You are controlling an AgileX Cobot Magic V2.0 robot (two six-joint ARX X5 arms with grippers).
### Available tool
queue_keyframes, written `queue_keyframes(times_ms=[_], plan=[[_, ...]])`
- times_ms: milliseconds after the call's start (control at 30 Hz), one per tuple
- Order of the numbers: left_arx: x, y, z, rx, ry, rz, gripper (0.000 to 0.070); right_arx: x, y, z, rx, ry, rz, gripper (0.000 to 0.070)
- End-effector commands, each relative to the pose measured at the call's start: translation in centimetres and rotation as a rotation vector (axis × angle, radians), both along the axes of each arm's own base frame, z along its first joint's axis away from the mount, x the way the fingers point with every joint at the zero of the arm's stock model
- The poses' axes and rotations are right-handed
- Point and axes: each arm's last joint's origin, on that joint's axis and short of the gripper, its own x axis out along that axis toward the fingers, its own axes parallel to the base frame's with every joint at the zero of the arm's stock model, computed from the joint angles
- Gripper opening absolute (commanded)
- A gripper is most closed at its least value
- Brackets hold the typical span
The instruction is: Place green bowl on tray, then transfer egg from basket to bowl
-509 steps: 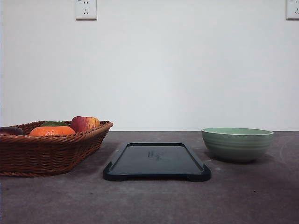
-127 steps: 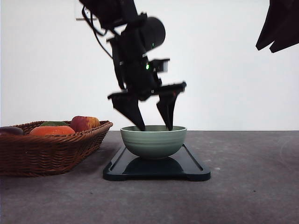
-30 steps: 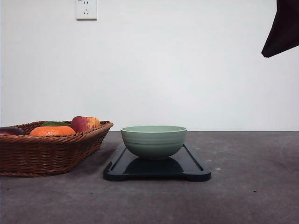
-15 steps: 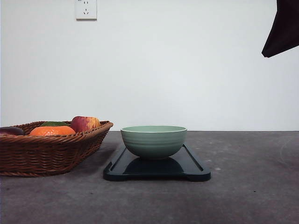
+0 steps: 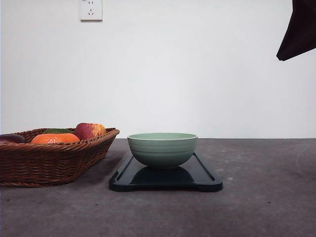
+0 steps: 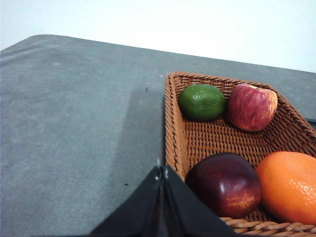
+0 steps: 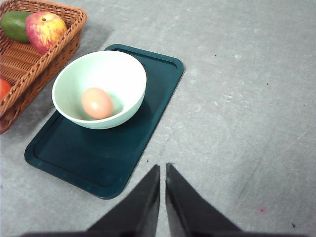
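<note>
From the front camera I see the green bowl [image 5: 162,149] sitting upright on the tray [image 5: 200,177], which lies on the grey worktop [image 5: 266,197]. The basket [image 5: 49,160] stands just beside the tray on the left, with an orange [image 5: 54,138] and a red apple [image 5: 89,130] showing above its rim. A dark part of my right arm [image 5: 298,29] hangs at the upper right corner.

On my left wrist camera, the left hand [image 6: 161,173] is clenched, its tips pressed together with nothing between them, above the basket's near corner. Inside the basket I see a lime [image 6: 201,101], the red apple, a dark red fruit [image 6: 224,183] and the orange.

On my right wrist camera, the right hand [image 7: 162,170] is nearly clenched, a thin slit between its tips, grasping nothing, above the worktop near the tray. The egg [image 7: 97,102] rests inside the green bowl.
</note>
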Motion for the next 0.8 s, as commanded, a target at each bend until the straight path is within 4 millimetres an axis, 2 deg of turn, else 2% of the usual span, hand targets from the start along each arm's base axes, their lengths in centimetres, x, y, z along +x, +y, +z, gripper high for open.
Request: queue_keyframes(times_ms=[0,67,167,300,533,767], plan=[[0.1,0.0,-0.6,0.012,0.017,0.0,0.0,0.1,0.2,0.1,-0.002,-0.011,0.009,0.0011],[0.1,0.0,-0.6,0.012,0.017,0.0,0.0,0.1,0.2,0.2,-0.001,-0.017,0.008,0.001],[0.1,0.0,-0.6,0.012,0.017,0.0,0.0,0.2,0.0,0.2,-0.092,-0.07,0.03,0.001],[0.1,0.0,-0.6,0.012,0.018,0.0,0.0,0.1,-1.5,-0.6,-0.128,-0.134,-0.052,0.001],[0.1,0.0,-0.6,0.012,0.018,0.001,0.0,-2.2,-5.3,-4.9,-0.081,-0.311,-0.268,0.001],[0.1,0.0,-0.6,0.012,0.018,0.0,0.0,-4.6,-7.2,-9.1,-0.05,-0.439,-0.393,0.001]])
